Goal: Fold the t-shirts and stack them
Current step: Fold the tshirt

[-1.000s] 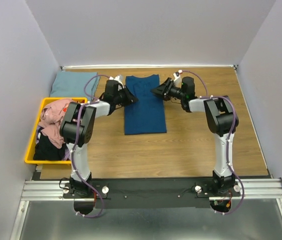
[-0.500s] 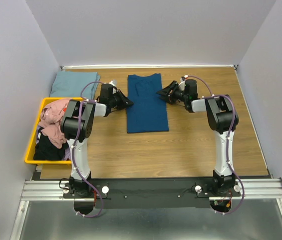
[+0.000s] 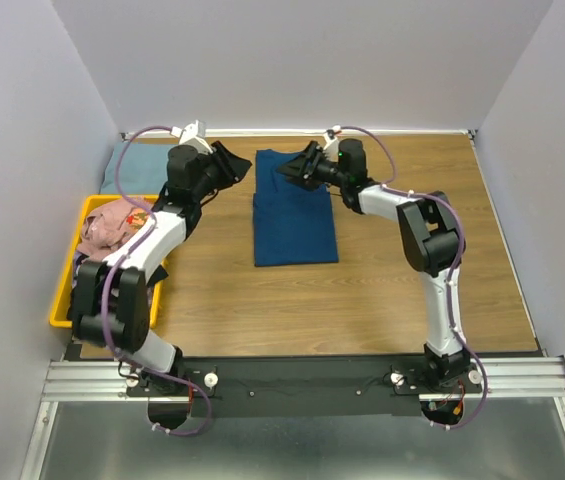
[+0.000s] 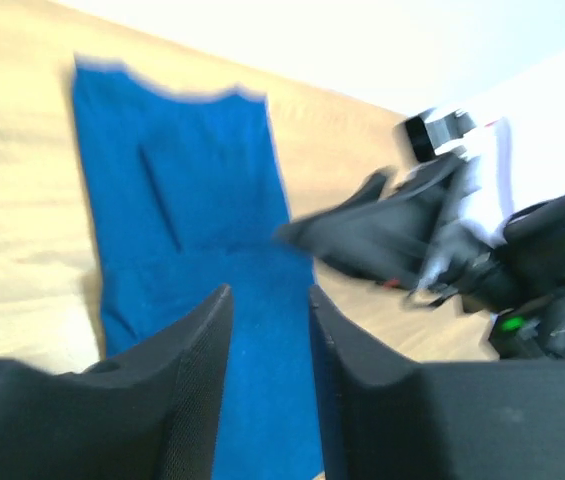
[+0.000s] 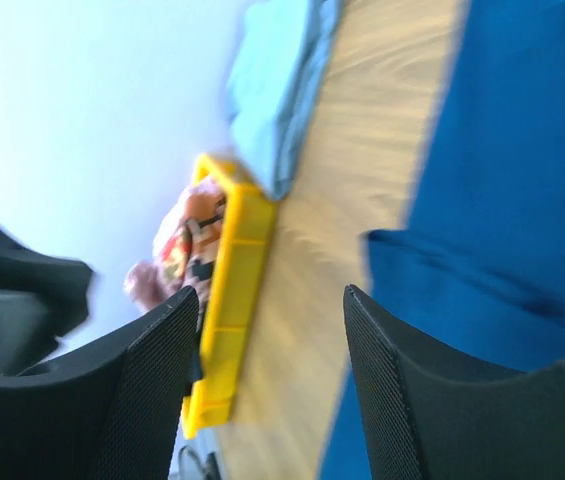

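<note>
Near the collar end of the blue shirt [image 3: 295, 225], we hold left gripper [image 3: 242, 166] and right gripper [image 3: 290, 172] empty, fingers spread, probably poised for the next fold.

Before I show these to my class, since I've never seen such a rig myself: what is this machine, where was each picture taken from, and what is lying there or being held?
It is two robot arms bolted at the near edge of a wooden table. The wide picture comes from a fixed camera above and behind them. The other two come from cameras on each wrist, looking past that arm's own fingers. On the table lie a folded dark blue t-shirt, a pale grey-blue one at the far left, and a yellow bin of crumpled clothes. The left hand and right hand are both open, holding nothing.
</note>
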Available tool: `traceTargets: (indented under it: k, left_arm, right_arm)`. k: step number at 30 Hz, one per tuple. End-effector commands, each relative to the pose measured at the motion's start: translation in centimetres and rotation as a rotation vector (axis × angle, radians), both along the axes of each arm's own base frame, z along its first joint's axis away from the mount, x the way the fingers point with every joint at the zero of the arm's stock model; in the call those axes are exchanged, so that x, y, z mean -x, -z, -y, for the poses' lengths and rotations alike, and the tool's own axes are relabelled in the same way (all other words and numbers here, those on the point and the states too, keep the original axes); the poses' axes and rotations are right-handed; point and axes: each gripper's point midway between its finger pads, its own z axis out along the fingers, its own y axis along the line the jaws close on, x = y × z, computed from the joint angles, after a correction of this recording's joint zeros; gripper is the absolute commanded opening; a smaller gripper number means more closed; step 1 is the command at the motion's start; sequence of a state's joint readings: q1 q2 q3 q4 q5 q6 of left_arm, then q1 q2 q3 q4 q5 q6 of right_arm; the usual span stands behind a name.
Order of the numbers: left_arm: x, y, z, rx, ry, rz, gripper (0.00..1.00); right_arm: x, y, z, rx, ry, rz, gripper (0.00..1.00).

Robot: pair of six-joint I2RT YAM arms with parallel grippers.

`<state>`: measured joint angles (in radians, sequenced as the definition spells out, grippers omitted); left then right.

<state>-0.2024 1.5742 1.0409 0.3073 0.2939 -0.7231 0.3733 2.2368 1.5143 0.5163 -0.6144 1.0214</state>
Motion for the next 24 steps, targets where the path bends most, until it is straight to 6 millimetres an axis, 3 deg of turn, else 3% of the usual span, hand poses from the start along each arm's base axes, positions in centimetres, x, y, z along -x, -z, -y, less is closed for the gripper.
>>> traceTargets:
  k: [1, 4, 6, 9, 12, 14, 20, 21, 22, 23, 24]
  left_arm:
    - [1.4, -1.8, -4.1, -0.173, -0.137, 0.073, 0.53]
    - [3.1, -3.5, -5.7, -0.241, -0.181, 0.124, 0.62]
    - [4.4, -4.4, -6.8, -0.274, -0.214, 0.152, 0.7]
    - [5.9, -5.1, -8.7, -0.303, -0.293, 0.159, 0.84]
    - [7.1, -5.0, -9.6, -0.345, -0.31, 0.176, 0.89]
    - [8.0, -5.8, -10.1, -0.385, -0.31, 0.219, 0.89]
    - [9.8, -4.2, -10.9, -0.454, -0.308, 0.209, 0.89]
    - [10.1, -3.5, -10.9, -0.46, -0.297, 0.201, 0.89]
    - [10.2, -3.3, -10.8, -0.459, -0.289, 0.201, 0.89]
    - [10.3, -3.0, -10.7, -0.458, -0.283, 0.194, 0.89]
    - [10.4, -2.8, -10.3, -0.446, -0.266, 0.192, 0.89]
  right_arm:
    - [1.1, 4.6, -3.1, -0.028, -0.053, -0.117, 0.68]
    - [1.7, 8.2, -3.7, -0.04, -0.035, -0.216, 0.68]
    - [2.0, 12.3, -2.6, -0.012, 0.041, -0.316, 0.68]
    - [2.8, 16.2, -1.3, 0.028, 0.107, -0.399, 0.68]
    - [3.3, 17.5, -0.9, 0.041, 0.107, -0.423, 0.69]
    - [3.5, 16.8, -1.1, 0.043, 0.078, -0.399, 0.68]
    - [3.5, 8.8, -2.3, 0.016, -0.048, -0.218, 0.69]
    - [4.1, 6.9, -2.4, 0.007, -0.075, -0.184, 0.69]
    - [4.7, 7.4, -2.3, 0.012, -0.093, -0.192, 0.69]
    - [5.2, 5.6, -2.3, 0.001, -0.115, -0.16, 0.69]
    - [6.6, 5.7, -2.0, 0.004, -0.152, -0.159, 0.69]
